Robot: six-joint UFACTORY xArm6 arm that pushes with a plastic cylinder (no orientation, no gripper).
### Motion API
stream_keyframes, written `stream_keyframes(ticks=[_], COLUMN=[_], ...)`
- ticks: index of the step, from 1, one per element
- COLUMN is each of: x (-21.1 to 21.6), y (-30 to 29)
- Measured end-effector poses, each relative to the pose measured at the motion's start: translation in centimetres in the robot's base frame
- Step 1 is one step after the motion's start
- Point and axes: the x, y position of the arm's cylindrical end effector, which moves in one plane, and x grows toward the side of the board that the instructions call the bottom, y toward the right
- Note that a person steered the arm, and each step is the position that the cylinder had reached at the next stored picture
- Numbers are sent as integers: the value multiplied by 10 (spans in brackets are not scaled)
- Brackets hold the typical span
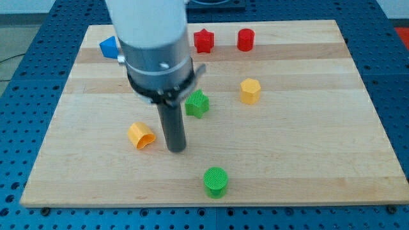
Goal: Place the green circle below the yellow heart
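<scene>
The green circle [216, 181] stands near the board's bottom edge, a little right of centre. The yellow heart [140, 135] lies up and to the left of it, at the board's lower left middle. My tip [176, 149] touches down just right of the yellow heart, and up-left of the green circle with a clear gap to it.
A green star [197, 103] sits just right of the rod. A yellow hexagon [250, 91] lies further right. A red star [204, 40] and a red cylinder [246, 39] stand near the top edge. A blue block [109, 46] shows at the top left, partly hidden by the arm.
</scene>
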Motion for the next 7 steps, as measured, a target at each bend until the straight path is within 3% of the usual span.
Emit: stream_keyframes(ticks=[2,4,5,7], x=[-21,-71,-69,10], y=[-89,-99,-87,45])
